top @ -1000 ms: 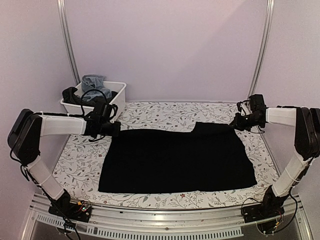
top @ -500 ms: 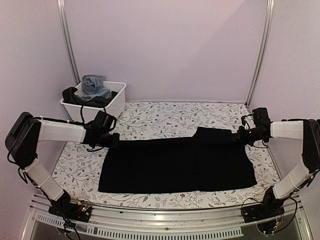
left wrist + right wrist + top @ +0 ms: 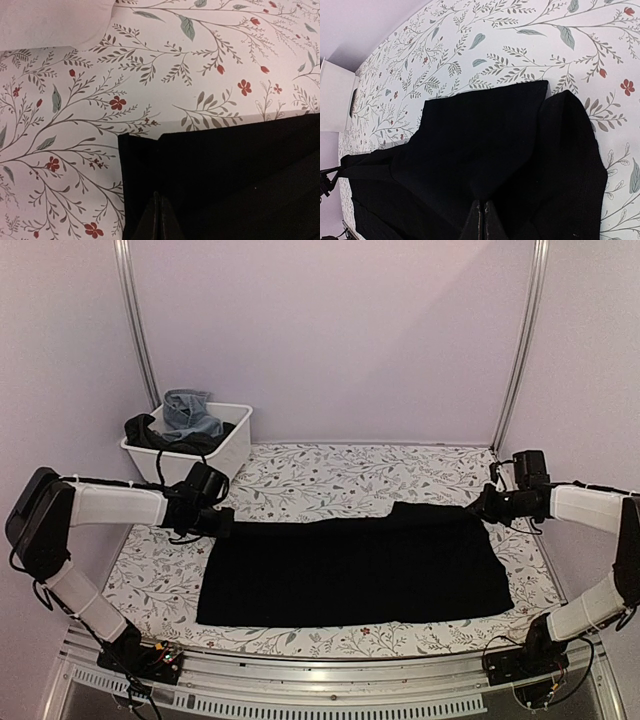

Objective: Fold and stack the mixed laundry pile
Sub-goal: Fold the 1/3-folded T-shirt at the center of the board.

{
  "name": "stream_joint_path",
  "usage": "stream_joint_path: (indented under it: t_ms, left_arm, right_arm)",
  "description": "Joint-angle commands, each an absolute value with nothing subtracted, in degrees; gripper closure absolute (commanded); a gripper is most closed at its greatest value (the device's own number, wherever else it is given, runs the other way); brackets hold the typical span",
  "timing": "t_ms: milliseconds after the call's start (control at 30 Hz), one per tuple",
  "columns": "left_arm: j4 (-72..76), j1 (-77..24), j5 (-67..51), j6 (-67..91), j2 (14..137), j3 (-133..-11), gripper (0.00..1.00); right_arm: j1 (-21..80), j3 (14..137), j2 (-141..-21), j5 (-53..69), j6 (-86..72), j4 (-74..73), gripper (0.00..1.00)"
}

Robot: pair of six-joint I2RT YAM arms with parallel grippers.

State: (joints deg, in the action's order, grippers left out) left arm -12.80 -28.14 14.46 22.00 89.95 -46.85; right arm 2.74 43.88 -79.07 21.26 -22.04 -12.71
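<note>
The table (image 3: 330, 468) carries the large black cloth (image 3: 350, 575), spread flat across the middle of the overhead view, laid out for folding. Bare table lies above its far edge and along both sides. The white bin (image 3: 232, 445) at upper left holds jeans (image 3: 190, 410) and dark clothes (image 3: 145, 432). Left pincer (image 3: 222, 525) and right pincer (image 3: 482, 508) are each clenched on a far corner, probably held a little off the table.
</note>
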Motion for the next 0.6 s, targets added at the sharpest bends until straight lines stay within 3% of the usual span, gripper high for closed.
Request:
stream_joint_path:
  t_ms: [0,567]
  left_arm:
    - [-15.1,-28.3,14.5,23.4,89.9,-45.6,1.0]
    - [-16.8,-28.4,14.2,25.4,90.7,-45.1,1.0]
  right_arm:
    - [2.9,40.5,-79.9,20.4,-23.3,-12.3,1.0]
    - [2.5,39.3,-80.6,21.2,-27.0,-10.9,1.0]
